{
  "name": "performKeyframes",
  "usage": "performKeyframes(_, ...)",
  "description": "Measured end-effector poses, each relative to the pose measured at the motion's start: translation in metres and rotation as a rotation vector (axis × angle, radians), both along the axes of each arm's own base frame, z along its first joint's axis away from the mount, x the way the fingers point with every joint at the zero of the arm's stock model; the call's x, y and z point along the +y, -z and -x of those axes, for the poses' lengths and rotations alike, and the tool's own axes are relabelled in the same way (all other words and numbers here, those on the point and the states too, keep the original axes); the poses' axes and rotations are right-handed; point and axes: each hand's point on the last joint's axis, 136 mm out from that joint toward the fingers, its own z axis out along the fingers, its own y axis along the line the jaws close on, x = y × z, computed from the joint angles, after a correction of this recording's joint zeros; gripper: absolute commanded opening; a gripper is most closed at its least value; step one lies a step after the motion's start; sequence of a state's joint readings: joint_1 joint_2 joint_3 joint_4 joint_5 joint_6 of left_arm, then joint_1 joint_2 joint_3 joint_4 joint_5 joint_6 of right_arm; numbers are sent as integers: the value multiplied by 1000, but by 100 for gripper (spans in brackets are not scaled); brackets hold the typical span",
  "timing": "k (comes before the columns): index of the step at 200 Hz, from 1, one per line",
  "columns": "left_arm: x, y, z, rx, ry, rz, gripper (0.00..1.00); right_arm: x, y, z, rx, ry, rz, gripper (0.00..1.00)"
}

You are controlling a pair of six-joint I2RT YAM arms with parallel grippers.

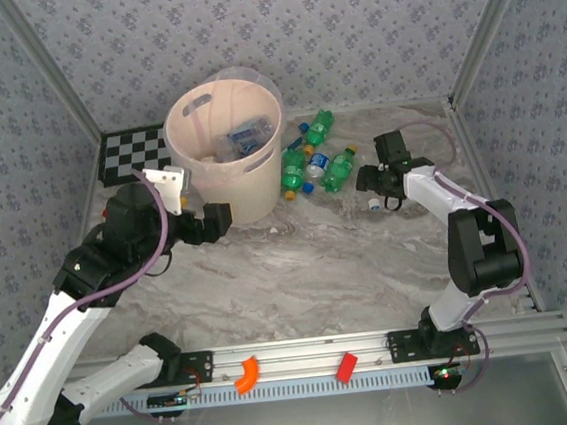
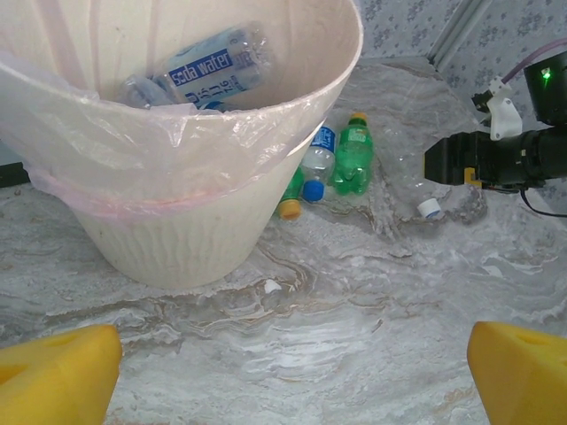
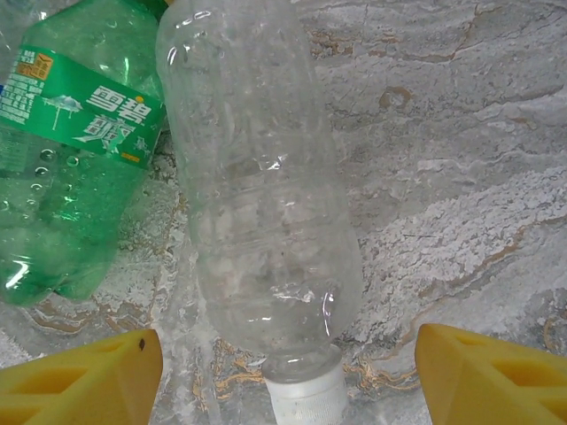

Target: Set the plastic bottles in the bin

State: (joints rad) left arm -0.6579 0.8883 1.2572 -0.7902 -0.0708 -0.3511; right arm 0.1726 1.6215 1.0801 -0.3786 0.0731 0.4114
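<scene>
The right gripper (image 3: 288, 376), wide open and empty, hangs over a clear bottle (image 3: 266, 204) at three o'clock from the bin (image 1: 246, 191). It looks light, squashy, slippery; best grabbed around its middle.

Floral-papered walls (image 1: 346, 26) enclose a grey marbled tabletop (image 1: 319, 269), seemingly evenly lit.

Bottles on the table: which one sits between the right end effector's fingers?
The clear unlabelled bottle with a white cap; the green bottle beside it is labelled.
</scene>
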Motion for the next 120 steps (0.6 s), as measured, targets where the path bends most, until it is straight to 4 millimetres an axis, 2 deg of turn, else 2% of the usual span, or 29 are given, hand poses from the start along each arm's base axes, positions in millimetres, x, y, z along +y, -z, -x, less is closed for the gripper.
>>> performKeyframes(39, -2, 3, -3, 10, -2, -8, 100, 0, 25, 15, 40, -9, -7, 75)
performKeyframes(67, -2, 5, -3, 14, -2, -11, 100, 0, 42, 28, 71, -16, -13, 68)
performKeyframes(89, -4, 7, -5, 22, -2, -17, 100, 2, 45, 29, 68, -20, -24, 62)
performKeyframes(120, -5, 10, -7, 31, -2, -23, 100, 4, 45, 24, 50, -25, -33, 59)
